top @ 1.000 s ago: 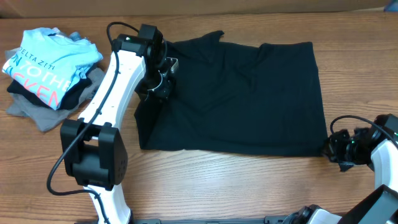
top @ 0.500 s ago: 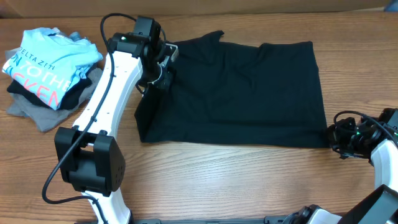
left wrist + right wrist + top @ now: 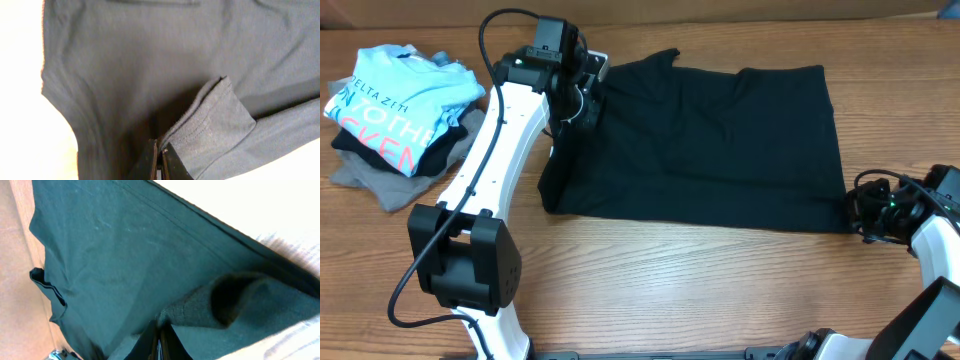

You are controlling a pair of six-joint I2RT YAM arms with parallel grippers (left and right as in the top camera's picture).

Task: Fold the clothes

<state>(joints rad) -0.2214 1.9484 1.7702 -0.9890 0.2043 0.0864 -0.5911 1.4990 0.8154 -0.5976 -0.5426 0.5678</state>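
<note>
L tool (image 3: pixel 159 146), R tool (image 3: pixel 159 326) pinch tee (image 3: pixel 720 140).

T-shirt (image 3: pixel 710 140) on table (image 3: pixel 650 290), garment pile (image 3: pixel 400 110) leftward

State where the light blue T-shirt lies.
Overhead, the light blue T-shirt tops a clothes pile at the far left, left of the black T-shirt.

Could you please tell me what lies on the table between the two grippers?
The black T-shirt, spread out from left gripper to right gripper, in the overhead view.
</note>
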